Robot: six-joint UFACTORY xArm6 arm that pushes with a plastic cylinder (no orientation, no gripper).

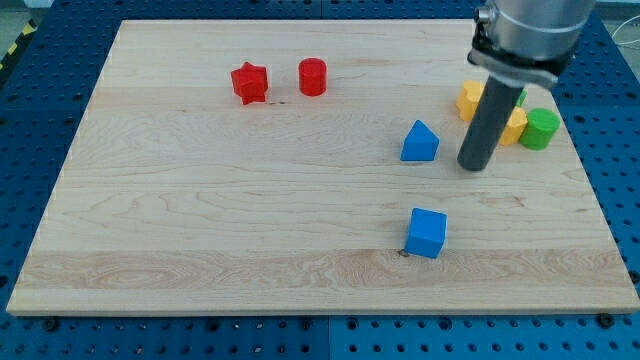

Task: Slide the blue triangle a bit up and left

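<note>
Since my tip sits just right of the blue triangle, apart from it, mid-right on the bench, the push looks unstarted; this rod tool grasps nothing

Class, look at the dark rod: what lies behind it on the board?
Behind the rod sit yellow blocks, partly covered, so their shapes and number are unclear. A green block shows beside them.

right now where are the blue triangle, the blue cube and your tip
blue triangle (420,142), camera view, its front face
blue cube (427,232), camera view, middle of the block
my tip (472,166), camera view, the rod's very end, right of the triangle
</note>
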